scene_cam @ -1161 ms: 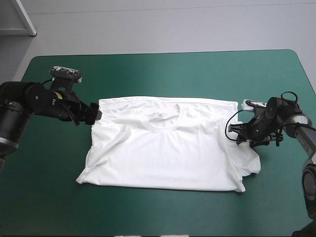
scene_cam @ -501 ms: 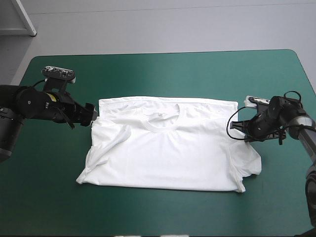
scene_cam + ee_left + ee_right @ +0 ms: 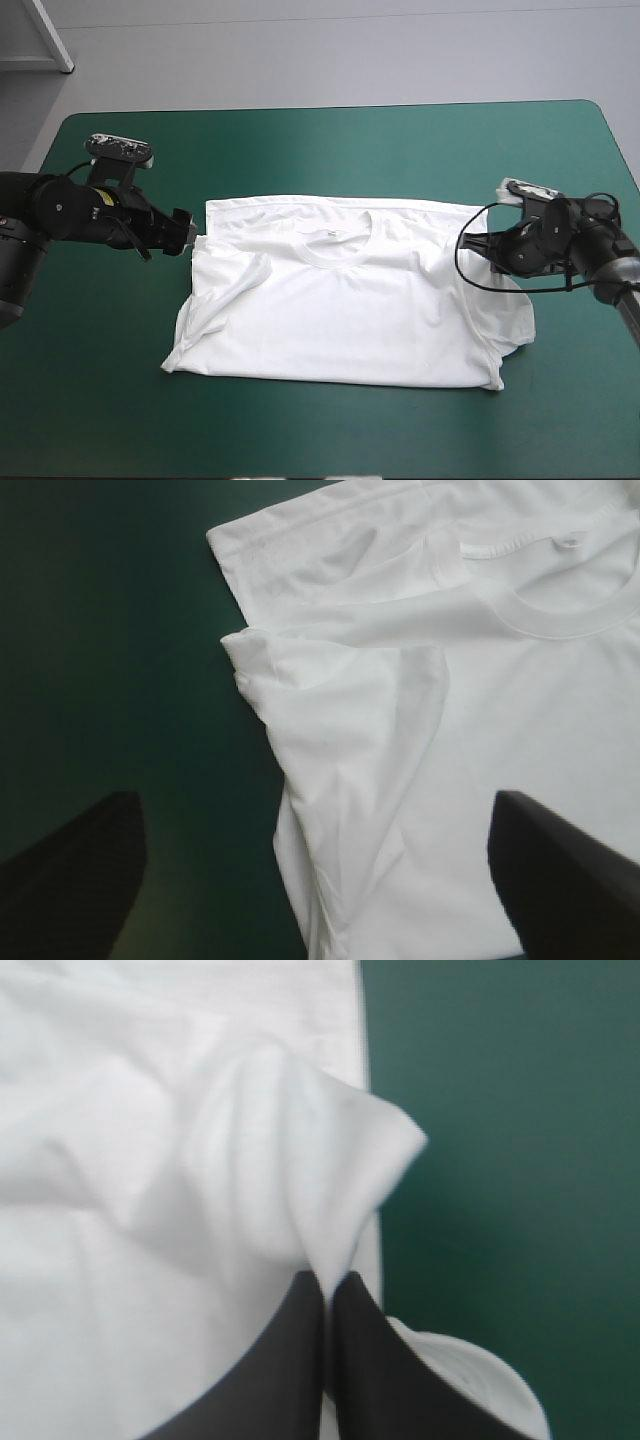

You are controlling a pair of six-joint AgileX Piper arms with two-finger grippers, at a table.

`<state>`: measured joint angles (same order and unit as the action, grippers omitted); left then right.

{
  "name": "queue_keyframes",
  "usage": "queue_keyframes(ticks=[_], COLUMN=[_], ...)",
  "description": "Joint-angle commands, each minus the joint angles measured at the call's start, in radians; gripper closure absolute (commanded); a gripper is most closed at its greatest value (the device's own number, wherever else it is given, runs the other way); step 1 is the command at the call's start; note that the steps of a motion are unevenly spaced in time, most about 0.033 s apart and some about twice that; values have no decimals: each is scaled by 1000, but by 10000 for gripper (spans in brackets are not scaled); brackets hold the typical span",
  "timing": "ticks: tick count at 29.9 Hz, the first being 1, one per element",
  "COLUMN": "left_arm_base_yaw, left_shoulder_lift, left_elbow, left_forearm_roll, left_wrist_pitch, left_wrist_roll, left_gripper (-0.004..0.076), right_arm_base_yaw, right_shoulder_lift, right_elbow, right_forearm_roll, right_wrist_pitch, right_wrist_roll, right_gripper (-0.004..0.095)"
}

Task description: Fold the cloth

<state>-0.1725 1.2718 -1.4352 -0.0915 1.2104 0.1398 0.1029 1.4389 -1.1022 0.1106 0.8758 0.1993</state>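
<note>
T-shirt (image 3: 350, 300) spread flat mid-surface (image 3: 330, 140), collar (image 3: 335, 248) toward the far edge, hem toward the robot. Teal-green cover shows on every side of it. Left sleeve (image 3: 232, 285) is folded inward over the body. Left gripper (image 3: 190, 232) is raised, just beside the shirt's left shoulder corner, black fingers wide apart and holding nothing; the folded sleeve and the shirt's edge lie ahead between them. Right gripper (image 3: 487, 243) is at the right sleeve, fingers all but closed, pinching a fold of white fabric. The fold peaks up just ahead of the fingertips.
</note>
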Motion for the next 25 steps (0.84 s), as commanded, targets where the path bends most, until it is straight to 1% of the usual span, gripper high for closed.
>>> queue_keyframes(ticks=[1,7,11,12,13,14,16,19,20,21,23,25], left_arm_base_yaw=[-5,-5,-5,-5,-5,-5,-5,-5,-5,-5,-5,-5], left_shoulder_lift=[-29,-29,-29,-29,-29,-29,-29,-29,-29,-29,-29,-29], left_elbow=[-35,-35,-35,-35,-35,-35,-35,-35,-35,-35,-35,-35], left_forearm_roll=[-9,-9,-9,-9,-9,-9,-9,-9,-9,-9,-9,-9], left_wrist_pitch=[-43,-37,-36,-36,-36,-36,-36,-35,-33,-28,-17,3], left_wrist_roll=[-7,-7,-7,-7,-7,-7,-7,-7,-7,-7,-9,-9], left_gripper=[52,52,52,52,52,52,52,52,52,52,52,52], right_arm_base_yaw=[122,296,357,364,370,376,381,381,381,381,381,381], right_shoulder_lift=[-37,26,101,122,139,152,158,145,136,123,89,48], right_elbow=[-25,-25,-25,-25,-25,-25,-25,-31,-40,-51,-74,-96], right_forearm_roll=[25,21,23,22,22,22,19,4,-13,-37,-91,-142], right_wrist_pitch=[-73,-146,-162,-164,-164,-164,-172,-164,-150,-126,-78,-12], right_wrist_roll=[-13,23,25,25,22,22,15,1,5,13,38,59], right_gripper=[926,926,923,912,878,813,630,243,141,65,-1,6])
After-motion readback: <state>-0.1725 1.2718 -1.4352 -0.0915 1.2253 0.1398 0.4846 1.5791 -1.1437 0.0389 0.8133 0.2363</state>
